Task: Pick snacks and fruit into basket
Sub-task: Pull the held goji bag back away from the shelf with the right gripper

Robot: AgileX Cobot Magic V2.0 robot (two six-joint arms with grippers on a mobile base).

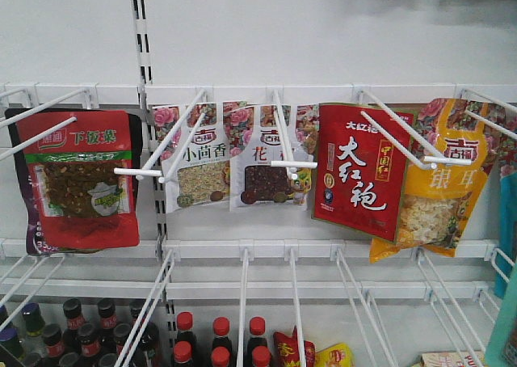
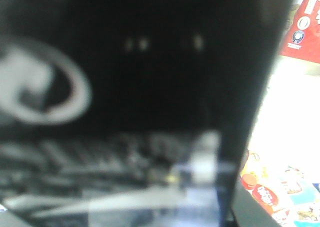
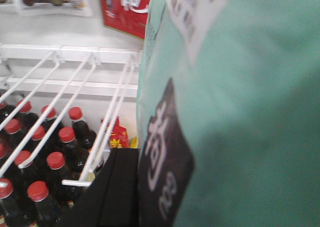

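The teal pouch (image 3: 240,87) is being seen close against the right wrist camera, near the bottles (image 3: 55,162); whether the right gripper is clamping it cannot be told; likewise the left gripper, its view being dark blur; basket and fruit are not being shown; loading is judged outstanding.

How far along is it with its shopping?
Nothing shows as done: no basket or fruit appears in any view. In hand: a teal pouch fills the right wrist view, so that arm seems to be taking it, though the grip itself is hidden. The left wrist view is blocked by a dark blurred shape. Left, judging by these views: the fruit and loading the basket.
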